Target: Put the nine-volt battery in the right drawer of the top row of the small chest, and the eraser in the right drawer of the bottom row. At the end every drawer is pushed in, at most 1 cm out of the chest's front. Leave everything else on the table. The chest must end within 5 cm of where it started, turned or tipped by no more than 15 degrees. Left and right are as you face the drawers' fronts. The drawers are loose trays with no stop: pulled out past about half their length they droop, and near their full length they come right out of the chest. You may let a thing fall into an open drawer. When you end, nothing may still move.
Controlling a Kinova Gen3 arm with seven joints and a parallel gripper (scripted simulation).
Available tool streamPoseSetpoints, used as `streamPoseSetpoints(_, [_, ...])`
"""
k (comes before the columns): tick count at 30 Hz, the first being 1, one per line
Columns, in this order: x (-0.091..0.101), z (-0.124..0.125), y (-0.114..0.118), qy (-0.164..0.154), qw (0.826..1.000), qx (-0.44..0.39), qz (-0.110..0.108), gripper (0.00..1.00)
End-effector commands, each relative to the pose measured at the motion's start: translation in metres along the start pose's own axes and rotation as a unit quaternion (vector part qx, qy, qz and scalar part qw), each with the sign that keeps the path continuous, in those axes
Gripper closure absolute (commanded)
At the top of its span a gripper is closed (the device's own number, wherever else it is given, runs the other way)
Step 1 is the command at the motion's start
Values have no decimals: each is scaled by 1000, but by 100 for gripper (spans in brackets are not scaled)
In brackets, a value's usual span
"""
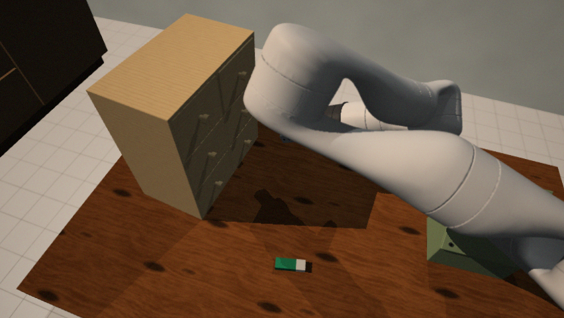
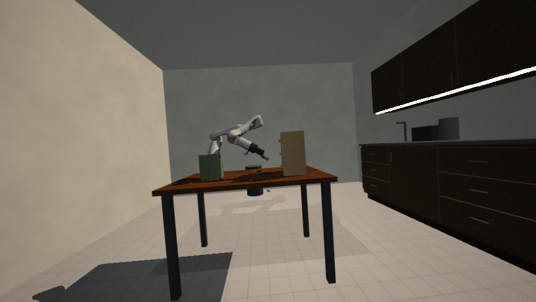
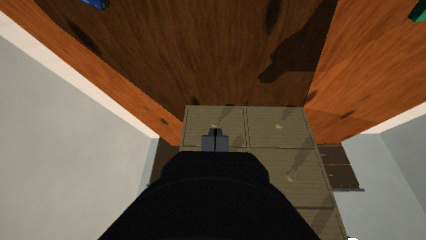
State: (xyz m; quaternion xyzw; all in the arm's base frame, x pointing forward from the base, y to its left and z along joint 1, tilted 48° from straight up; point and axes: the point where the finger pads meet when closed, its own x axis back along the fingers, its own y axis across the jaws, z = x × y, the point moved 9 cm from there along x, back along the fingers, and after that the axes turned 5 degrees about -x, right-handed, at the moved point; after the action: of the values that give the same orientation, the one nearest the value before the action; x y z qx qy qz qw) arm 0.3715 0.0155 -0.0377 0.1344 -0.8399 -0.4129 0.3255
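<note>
The small chest [image 1: 169, 63] [image 2: 293, 153] [image 3: 320, 200] stands upright, and the drawer fronts I can see look flush. In the wrist view its bottom row is uppermost, and the right column is on the image's left. My gripper [image 2: 267, 158] [image 3: 215, 136] is shut and empty, in the air before the chest's front; in the wrist view its tips overlap the bottom right drawer [image 3: 195, 132], below its knob. The gap to it is unclear. The blue nine-volt battery [image 2: 252, 179] [image 3: 94, 3] lies on the table. The green and white eraser [image 1: 284, 264] [image 2: 257, 170] [image 3: 420, 12] lies on the table too.
A green box [image 1: 435, 240] [image 2: 209, 167] stands on the table [image 1: 118, 252] [image 2: 240, 184] on the arm's base side. The arm [image 1: 394, 158] [image 2: 240, 131] crosses above the table and hides part of the chest's front in the top view. Knobs stick out of the drawer fronts.
</note>
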Motion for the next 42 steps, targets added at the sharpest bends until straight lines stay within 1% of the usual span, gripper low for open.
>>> streamPoseSetpoints(1, [0, 3, -2, -3, 1000, -2, 1, 100])
streamPoseSetpoints(9, [-2, 5, -2, -10, 1000, -2, 1, 100])
streamPoseSetpoints(19, [-2, 5, -2, -11, 1000, -2, 1, 100])
streamPoseSetpoints(20, [-2, 5, -2, -11, 1000, -2, 1, 33])
streamPoseSetpoints(42, [-2, 5, -2, -11, 1000, -2, 1, 33])
